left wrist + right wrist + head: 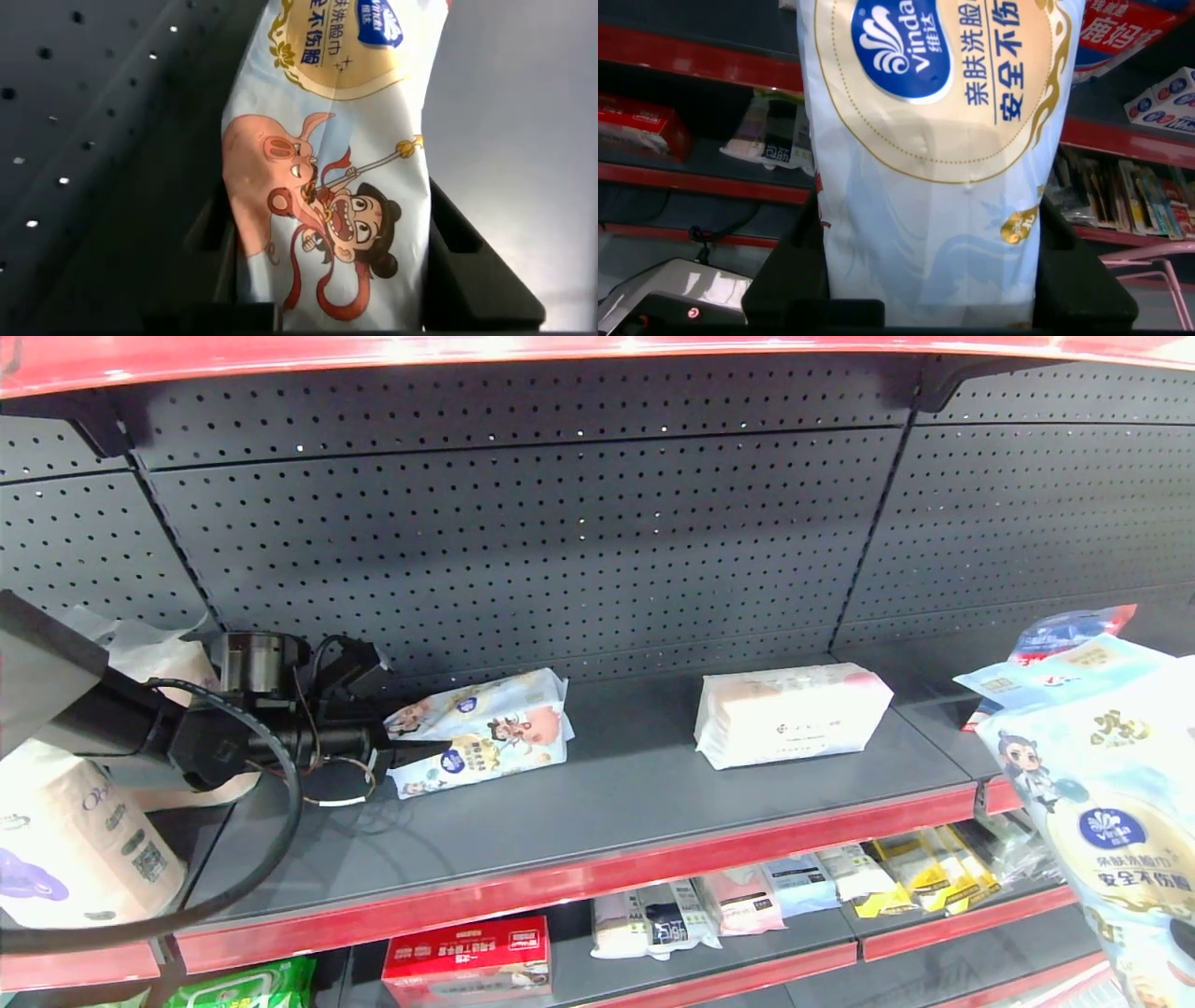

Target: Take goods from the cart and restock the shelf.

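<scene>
The left gripper [403, 751] pinched the left end of a pale cartoon-printed soft tissue pack [490, 728] lying on the dark grey metal shelf [607, 803], its long axis running rightward from the fingers, while the right gripper [924, 280] clamped a pale blue plastic pack [1111, 784] in front of the shelf's right part.

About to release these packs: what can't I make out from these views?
Left wrist view: cartoon pack in the left gripper hides the shelf beneath it.
Right wrist view: large pack in the right gripper blocks the shelves ahead.
Head view: right edge cuts off the large pack; red shelf lip covers lower goods' rear.
</scene>
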### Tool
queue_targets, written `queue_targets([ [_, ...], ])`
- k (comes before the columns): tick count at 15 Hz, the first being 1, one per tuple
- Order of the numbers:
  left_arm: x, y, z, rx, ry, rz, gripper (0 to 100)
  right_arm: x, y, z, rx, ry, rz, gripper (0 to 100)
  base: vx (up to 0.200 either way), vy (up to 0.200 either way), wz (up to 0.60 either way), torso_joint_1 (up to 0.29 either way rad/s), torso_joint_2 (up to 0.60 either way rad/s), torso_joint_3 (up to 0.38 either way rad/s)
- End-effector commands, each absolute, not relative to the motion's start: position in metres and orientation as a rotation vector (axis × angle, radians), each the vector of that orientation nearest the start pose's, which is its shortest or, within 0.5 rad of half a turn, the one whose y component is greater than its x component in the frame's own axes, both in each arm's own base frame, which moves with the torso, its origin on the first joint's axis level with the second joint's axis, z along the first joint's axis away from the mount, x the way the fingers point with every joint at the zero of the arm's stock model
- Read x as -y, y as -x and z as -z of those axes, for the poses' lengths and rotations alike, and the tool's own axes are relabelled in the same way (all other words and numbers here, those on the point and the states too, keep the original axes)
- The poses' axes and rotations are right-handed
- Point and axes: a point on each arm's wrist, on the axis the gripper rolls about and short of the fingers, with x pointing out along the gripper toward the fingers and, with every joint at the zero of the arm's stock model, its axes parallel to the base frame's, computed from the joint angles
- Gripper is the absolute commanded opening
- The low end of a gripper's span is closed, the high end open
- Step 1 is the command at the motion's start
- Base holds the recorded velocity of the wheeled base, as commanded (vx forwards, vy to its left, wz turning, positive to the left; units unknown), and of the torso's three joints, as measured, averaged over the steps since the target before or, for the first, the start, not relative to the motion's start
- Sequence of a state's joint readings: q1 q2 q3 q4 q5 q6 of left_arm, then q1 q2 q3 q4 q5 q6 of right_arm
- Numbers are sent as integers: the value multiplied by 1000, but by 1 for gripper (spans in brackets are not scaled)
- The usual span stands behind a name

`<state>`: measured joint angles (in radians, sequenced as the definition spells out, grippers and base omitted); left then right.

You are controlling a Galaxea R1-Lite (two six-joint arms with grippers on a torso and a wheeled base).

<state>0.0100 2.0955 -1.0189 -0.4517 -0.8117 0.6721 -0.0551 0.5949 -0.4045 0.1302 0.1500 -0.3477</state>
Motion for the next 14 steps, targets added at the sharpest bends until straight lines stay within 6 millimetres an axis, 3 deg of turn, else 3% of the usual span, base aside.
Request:
queue_targets([
  [1, 11, -367, -95, -294, -359, 929, 0, -1, -35, -177, -299, 312, -149, 0, 0, 0, 0, 0, 0, 0],
  [4, 5, -355, -113, -263, -345, 931, 0, -2, -33, -176, -295, 311, -148, 0, 0, 0, 0, 0, 0, 0],
  [14, 0, -301, -117, -284, -313, 937, 0, -2, -33, -175, -299, 311, -148, 0, 0, 0, 0, 0, 0, 0],
])
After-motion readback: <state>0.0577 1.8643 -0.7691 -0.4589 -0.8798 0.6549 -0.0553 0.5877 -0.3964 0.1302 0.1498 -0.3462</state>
